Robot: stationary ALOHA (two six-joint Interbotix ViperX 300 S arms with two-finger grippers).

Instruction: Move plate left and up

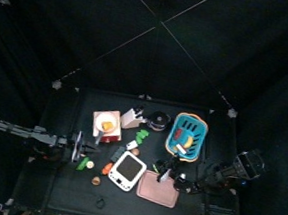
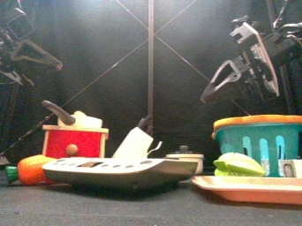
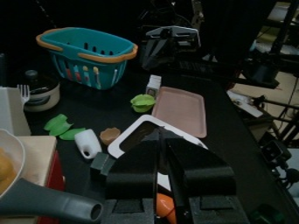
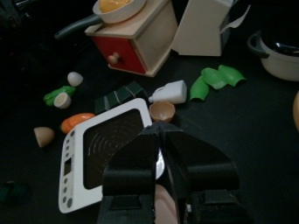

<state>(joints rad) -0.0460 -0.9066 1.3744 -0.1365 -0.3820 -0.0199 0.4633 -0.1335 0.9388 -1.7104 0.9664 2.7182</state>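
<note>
One teal basket (image 1: 188, 134) with an orange rim stood on the small black table, and every place below is given from it.

One pink rectangular plate (image 1: 162, 191), the thing to be moved, lay flat in front of the basket, near the table's front edge. It was bare, with a pale green leafy piece (image 2: 239, 163) on the table beside it.

One white kitchen scale (image 1: 127, 170) with a dark weighing pad lay in front of the basket and to its left, just beside the plate. One red toy box (image 2: 73, 141) carrying a small pan stood well to the basket's left. One white knife block stood between that box and the basket. One small dark pot (image 1: 159, 119) sat just left of the basket.

Small toy foods were scattered left of the scale, among them an orange-coloured one. They were too small to count surely.

The left gripper (image 3: 162, 144) hung raised, far to the basket's left, with its jaws apart and nothing between them. The right gripper (image 4: 163, 131) hung just right of the scale, also parted and empty. In the front view the basket was cut off at the edge.
</note>
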